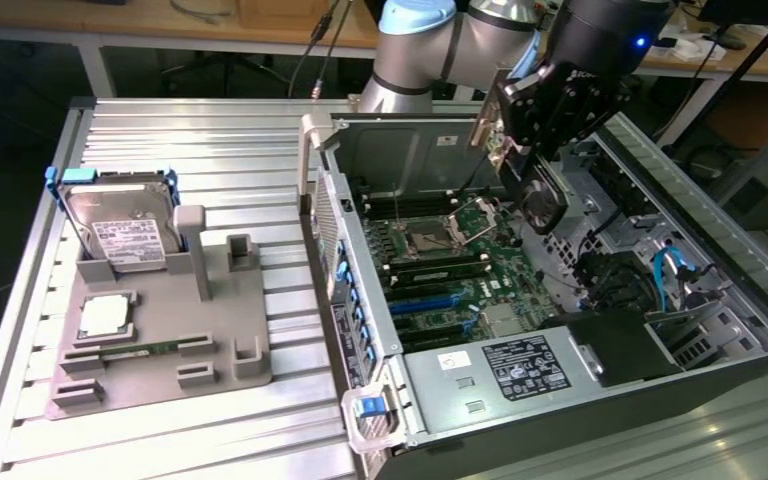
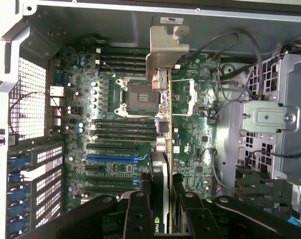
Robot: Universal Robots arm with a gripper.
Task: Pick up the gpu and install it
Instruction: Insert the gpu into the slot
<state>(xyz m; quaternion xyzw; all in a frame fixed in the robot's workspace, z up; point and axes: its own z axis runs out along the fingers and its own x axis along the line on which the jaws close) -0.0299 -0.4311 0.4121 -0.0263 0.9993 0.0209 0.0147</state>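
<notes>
The gpu [image 1: 539, 197] hangs tilted in the air over the open computer case [image 1: 357, 300], its black fan cooler facing the exterior view's left and its silver end bracket [image 1: 487, 135] toward the case's rear wall. My gripper [image 1: 560, 128] is shut on the card's upper edge. In the wrist view the gpu [image 2: 160, 124] appears edge-on, clamped between my black fingers [image 2: 138, 209], with its bracket [image 2: 165, 50] at the far end. It hovers above the motherboard [image 2: 115, 99], apart from the expansion slots [image 2: 115, 157].
The motherboard's CPU socket [image 1: 431, 238] and blue slots [image 1: 424, 300] lie below. A black power supply [image 1: 624, 345] and cables fill the case's right side. On the exterior view's left, a grey fixture [image 1: 224, 340] holds a hard drive [image 1: 124, 235], a processor [image 1: 104, 315] and a memory stick [image 1: 144, 348].
</notes>
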